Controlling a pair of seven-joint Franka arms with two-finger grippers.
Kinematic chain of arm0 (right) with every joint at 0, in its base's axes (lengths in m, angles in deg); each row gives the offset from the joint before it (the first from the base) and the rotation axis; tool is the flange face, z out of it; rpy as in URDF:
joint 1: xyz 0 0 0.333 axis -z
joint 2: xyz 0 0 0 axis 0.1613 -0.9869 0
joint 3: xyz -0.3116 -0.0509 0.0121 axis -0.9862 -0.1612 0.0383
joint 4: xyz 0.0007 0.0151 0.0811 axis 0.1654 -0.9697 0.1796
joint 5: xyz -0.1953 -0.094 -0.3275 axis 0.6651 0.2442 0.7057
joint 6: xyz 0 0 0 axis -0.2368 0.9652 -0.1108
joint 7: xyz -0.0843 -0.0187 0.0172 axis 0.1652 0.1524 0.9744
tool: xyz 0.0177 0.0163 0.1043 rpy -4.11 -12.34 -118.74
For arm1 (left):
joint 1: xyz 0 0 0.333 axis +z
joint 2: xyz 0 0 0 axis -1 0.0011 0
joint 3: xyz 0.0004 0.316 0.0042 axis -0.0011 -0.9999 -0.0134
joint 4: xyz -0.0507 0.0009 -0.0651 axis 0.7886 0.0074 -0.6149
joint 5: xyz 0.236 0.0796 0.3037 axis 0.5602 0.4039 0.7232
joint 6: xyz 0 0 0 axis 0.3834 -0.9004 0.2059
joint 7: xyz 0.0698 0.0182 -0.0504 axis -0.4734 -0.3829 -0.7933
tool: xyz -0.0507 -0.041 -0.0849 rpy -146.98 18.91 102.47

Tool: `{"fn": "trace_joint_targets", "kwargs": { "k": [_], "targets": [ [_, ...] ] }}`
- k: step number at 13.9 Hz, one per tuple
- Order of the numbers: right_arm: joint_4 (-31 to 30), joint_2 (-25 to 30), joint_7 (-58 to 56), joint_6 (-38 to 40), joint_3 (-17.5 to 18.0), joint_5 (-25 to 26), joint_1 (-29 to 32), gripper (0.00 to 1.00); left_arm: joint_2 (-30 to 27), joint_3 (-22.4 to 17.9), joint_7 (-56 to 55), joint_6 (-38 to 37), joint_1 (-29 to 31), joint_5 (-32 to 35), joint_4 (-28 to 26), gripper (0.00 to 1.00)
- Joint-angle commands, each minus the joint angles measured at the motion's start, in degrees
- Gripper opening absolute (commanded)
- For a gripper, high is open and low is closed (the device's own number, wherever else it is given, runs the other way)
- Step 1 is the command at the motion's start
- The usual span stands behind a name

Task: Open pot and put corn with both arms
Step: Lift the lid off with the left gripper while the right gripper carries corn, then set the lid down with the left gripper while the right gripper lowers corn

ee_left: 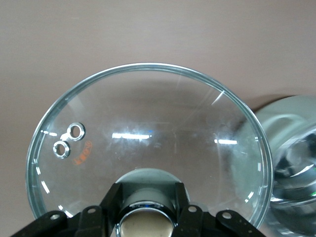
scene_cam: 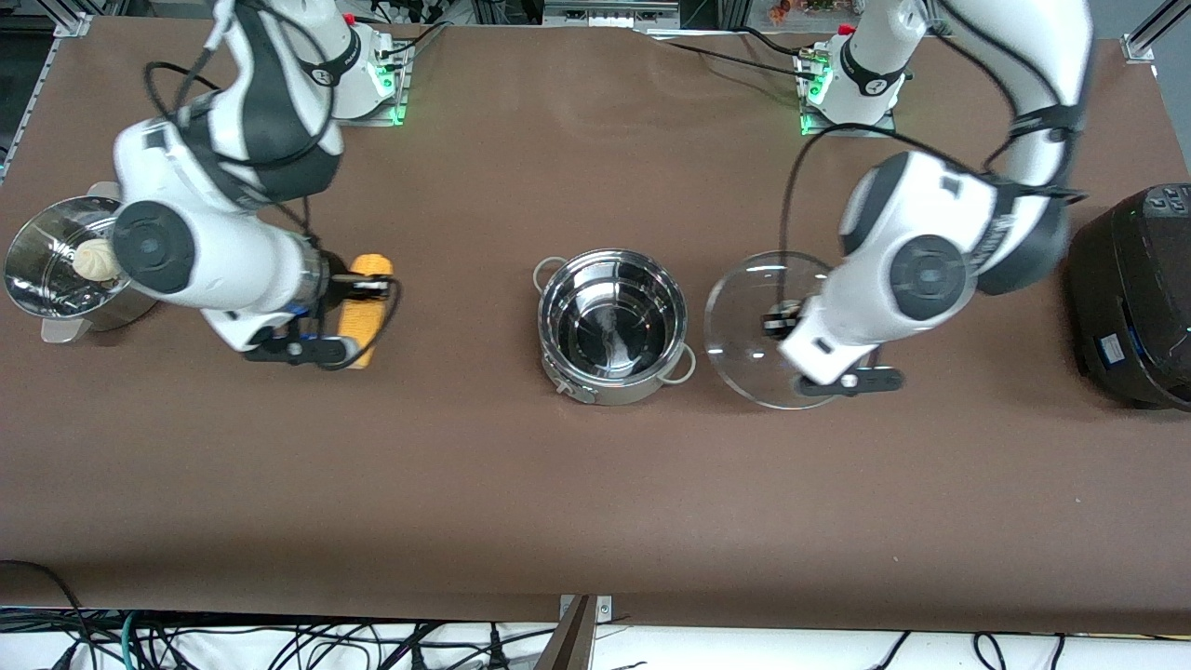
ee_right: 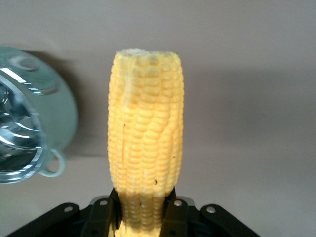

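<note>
Two pincers: left (ee_left: 145, 217) grips lid (ee_left: 148, 143), right (ee_right: 143, 210) corn (ee_right: 145, 133).

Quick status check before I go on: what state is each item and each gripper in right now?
pot: uncovered, empty, upright on the table.
glass lid: off the pot, beside it toward the left arm's end, held by its knob.
left gripper: shut on the lid's knob.
corn cob: gripped at one end.
right gripper: shut on the corn cob.
steamer bowl: upright, holds a white bun.
black cooker: closed.

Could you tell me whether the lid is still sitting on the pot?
No, the pot stands open, its lid beside it, held by the left gripper.
</note>
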Motion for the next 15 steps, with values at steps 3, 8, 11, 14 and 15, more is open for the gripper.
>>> {"fn": "trace_joint_targets", "kwargs": {
  "k": [3, 8, 11, 14, 15],
  "targets": [
    [1.4, -3.7, 8.8, -11.6, 0.8, -1.2, -9.6, 0.0, -13.7, 0.9, 15.9, 15.1, 13.5, 4.8, -26.1, 0.0],
    [1.5, -10.7, 28.1, -31.1, 1.2, -1.4, -17.4, 0.0, -6.7, 1.1, 22.2, 34.3, 22.3, 4.7, -37.3, 0.0],
    [1.5, -14.0, 30.3, -37.0, 3.5, -7.2, -17.5, 0.0, -1.4, 1.2, 23.4, 37.0, 23.4, 2.8, -36.6, 0.0],
    [1.5, -16.8, 29.9, -37.4, 5.5, -8.0, -17.5, 0.0, 1.7, 1.2, 23.4, 41.0, 23.4, 2.5, -36.5, 0.02],
    [1.5, -17.4, 29.9, -37.4, 5.7, -8.0, -17.6, 0.0, 1.7, 1.2, 23.4, 41.0, 23.4, 2.6, -36.5, 0.14]
  ]
}}
